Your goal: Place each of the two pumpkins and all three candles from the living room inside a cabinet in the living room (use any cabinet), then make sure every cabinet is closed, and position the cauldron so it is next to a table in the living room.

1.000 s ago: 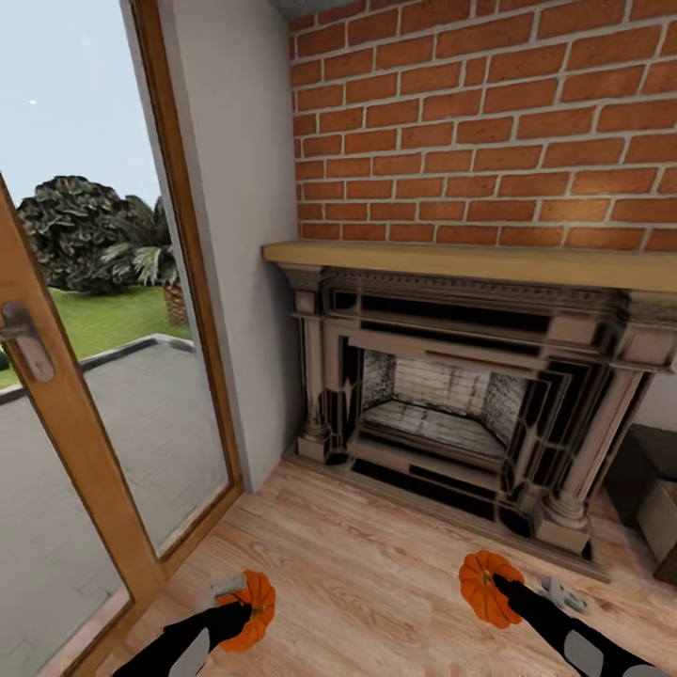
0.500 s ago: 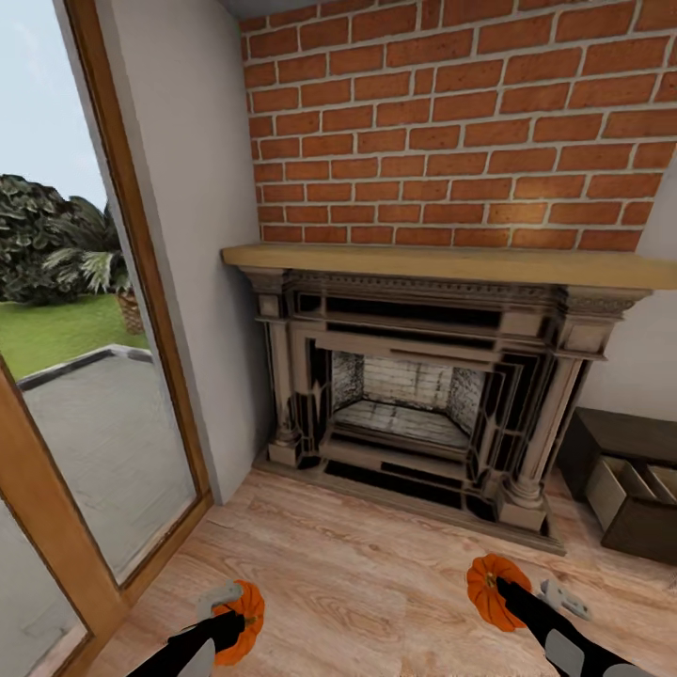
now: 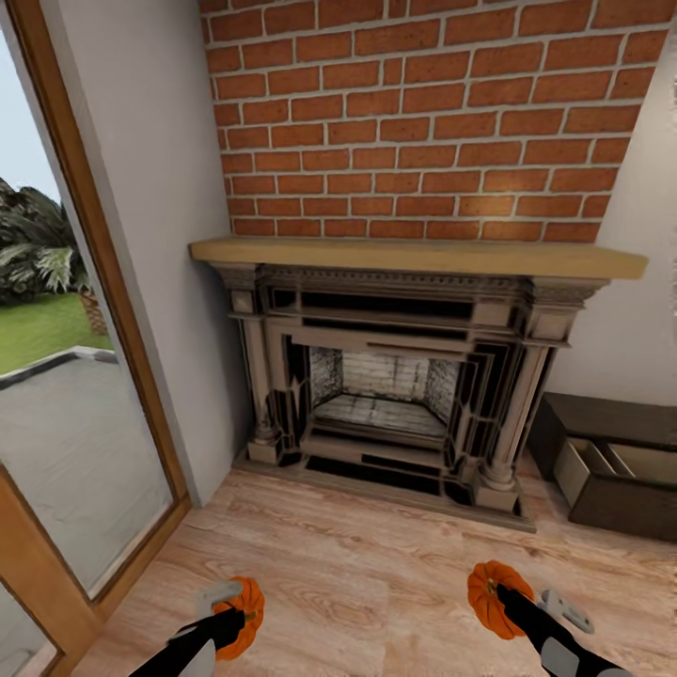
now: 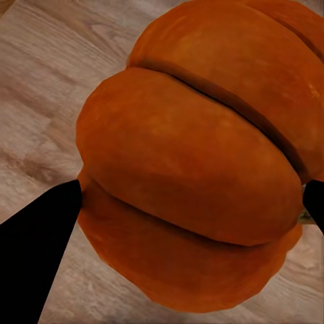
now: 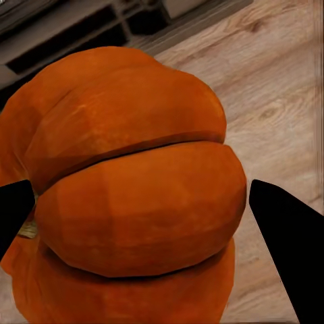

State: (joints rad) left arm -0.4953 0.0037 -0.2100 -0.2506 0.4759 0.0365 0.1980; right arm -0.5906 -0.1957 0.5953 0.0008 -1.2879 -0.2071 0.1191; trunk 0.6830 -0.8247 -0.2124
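Each of my grippers carries one small orange pumpkin above the wooden floor. My left gripper (image 3: 237,616) is shut on the left pumpkin (image 3: 246,603), low in the head view; up close that pumpkin (image 4: 196,155) sits between two black fingertips (image 4: 34,236). My right gripper (image 3: 498,594) is shut on the right pumpkin (image 3: 491,588), whose ribbed body (image 5: 128,196) lies between the black fingers (image 5: 287,229). The dark-brown cabinet (image 3: 602,423) stands at the right against the wall, with one drawer (image 3: 588,465) pulled out and its pale inside showing.
A greyish-brown and black stone fireplace (image 3: 395,376) with a pale wood mantel (image 3: 414,256) stands straight ahead under a red brick wall. A tall glass door with a wooden frame (image 3: 85,282) runs along the left. Bare wood floor (image 3: 367,574) lies between me and the hearth.
The whole head view has swung to the right: the fireplace shifted left and the open cabinet drawer came further into view. Both pumpkins stay gripped.
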